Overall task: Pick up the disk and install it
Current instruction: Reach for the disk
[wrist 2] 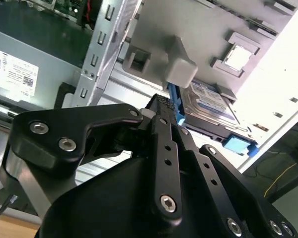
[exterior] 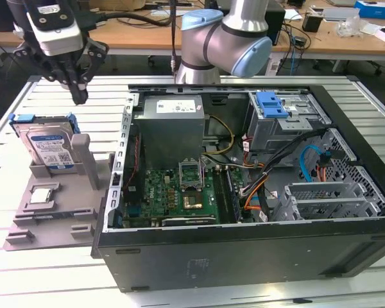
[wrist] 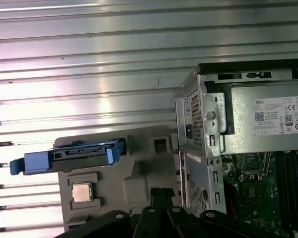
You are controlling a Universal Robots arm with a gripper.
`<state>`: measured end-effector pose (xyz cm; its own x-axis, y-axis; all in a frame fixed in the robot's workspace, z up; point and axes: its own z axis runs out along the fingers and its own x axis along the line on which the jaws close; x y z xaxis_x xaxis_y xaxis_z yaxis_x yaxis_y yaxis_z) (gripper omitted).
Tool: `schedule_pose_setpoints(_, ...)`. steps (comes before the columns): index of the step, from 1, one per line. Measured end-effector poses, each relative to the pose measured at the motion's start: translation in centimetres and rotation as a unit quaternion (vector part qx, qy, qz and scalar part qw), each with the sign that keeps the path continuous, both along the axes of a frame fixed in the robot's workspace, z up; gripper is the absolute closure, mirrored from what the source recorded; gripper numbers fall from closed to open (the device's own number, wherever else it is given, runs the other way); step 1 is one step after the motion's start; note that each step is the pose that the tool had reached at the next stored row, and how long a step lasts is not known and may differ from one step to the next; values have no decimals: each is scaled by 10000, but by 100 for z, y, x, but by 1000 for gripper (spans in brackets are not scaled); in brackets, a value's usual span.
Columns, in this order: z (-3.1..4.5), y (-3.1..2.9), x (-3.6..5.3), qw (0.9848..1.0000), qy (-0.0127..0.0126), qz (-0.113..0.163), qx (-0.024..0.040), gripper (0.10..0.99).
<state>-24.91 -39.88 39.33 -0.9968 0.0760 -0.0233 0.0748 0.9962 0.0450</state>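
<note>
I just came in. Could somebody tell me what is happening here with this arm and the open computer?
A robot arm is at work beside an open computer case. Its gripper hangs in the air near the disk, not touching it, with its fingers shut and holding nothing. The disk stands upright in a gray holder at the exterior view's left of the case. It is not yet picked up or installed.
</note>
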Motion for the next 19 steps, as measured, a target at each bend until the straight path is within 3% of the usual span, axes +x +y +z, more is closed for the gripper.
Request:
schedule_pose_setpoints(8,0,0,-317,10000,0,-4,0,984)
schedule_pose_setpoints(19,0,0,-687,10000,0,-6,0,984)
